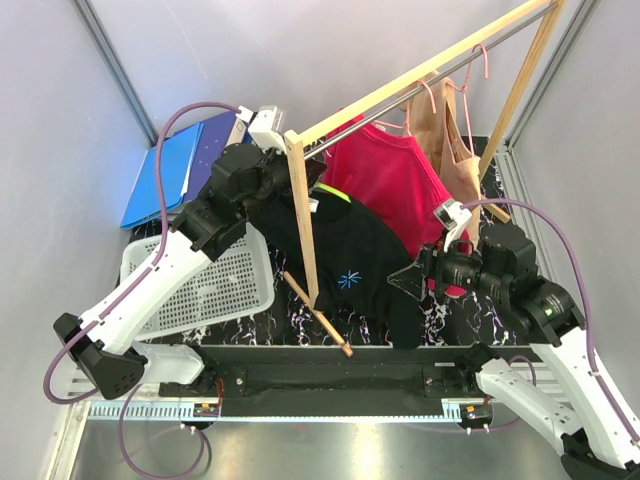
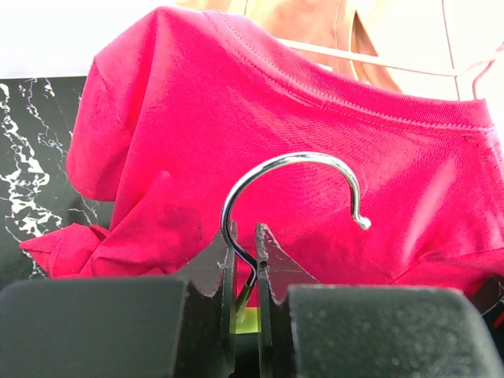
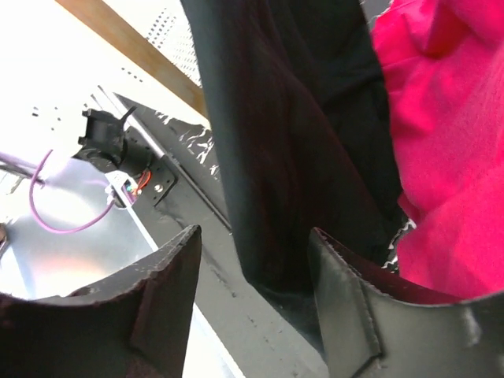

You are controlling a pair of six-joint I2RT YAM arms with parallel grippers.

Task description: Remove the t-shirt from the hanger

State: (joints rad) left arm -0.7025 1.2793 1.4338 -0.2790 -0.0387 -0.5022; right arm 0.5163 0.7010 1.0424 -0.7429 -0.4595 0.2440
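Black t-shirt (image 3: 299,142) hangs before wide-spread right gripper (image 3: 253,236) (left gripper (image 2: 244,232) pinches hanger hook (image 2: 299,156)).

Only the metal hook and part of the yellow-green body of the hanger (image 2: 293,156) show; its shoulders lie hidden inside the black t-shirt (image 1: 370,240). The red shirt (image 2: 315,110) behind is cut off at the right edge.
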